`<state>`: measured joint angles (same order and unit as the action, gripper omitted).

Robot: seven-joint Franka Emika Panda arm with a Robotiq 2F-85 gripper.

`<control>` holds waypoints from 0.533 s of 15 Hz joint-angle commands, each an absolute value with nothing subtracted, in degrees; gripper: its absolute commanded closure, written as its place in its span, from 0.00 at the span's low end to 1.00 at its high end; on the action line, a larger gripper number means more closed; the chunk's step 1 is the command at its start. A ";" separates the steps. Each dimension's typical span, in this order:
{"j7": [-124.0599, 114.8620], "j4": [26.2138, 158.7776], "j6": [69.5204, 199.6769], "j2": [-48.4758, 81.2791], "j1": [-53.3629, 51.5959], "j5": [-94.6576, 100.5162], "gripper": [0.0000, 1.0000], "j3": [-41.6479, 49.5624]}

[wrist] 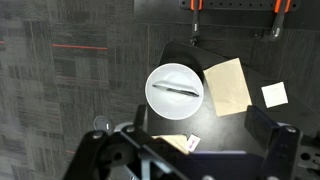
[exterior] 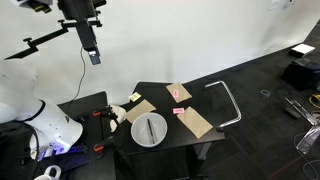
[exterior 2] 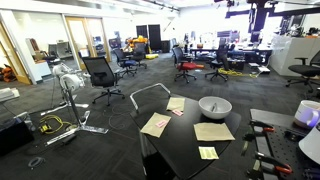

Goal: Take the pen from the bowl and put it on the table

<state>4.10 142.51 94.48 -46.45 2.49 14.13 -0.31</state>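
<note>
The gripper (exterior: 93, 57) hangs high above the bowl (wrist: 176, 91), well clear of it. In the wrist view its dark fingers (wrist: 272, 135) are spread wide with nothing between them.

That view looks straight down and shows most plainly the pen (wrist: 176, 90), a thin dark stick lying across the middle of the round, smooth white bowl. An exterior view (exterior: 149, 128) also shows it as a dark line, and in the exterior view taken from low down it still shows inside the bowl.

The bowl sits on the table (exterior 2: 182, 135), whose top is flat, black and slightly glossy. Flat tan paper pieces (exterior 2: 155, 124) lie around the bowl. One with a pink mark (exterior: 178, 93) lies beyond it, and a small yellow note (exterior 2: 208, 153) lies near the table's edge.

Fixed to the table's edge, away from the bowl, a bent metal tube (exterior: 232, 101) juts out over the dark carpet. Only the low exterior view takes in the room behind the bowl, with its black office chairs (exterior 2: 100, 72).
</note>
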 commanded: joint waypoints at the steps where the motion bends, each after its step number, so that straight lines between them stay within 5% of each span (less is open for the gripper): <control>1: -2.69 141.92 96.77 -42.86 3.78 13.62 0.00 0.08; 8: -20.33 141.83 105.76 -33.47 8.44 10.56 0.00 0.41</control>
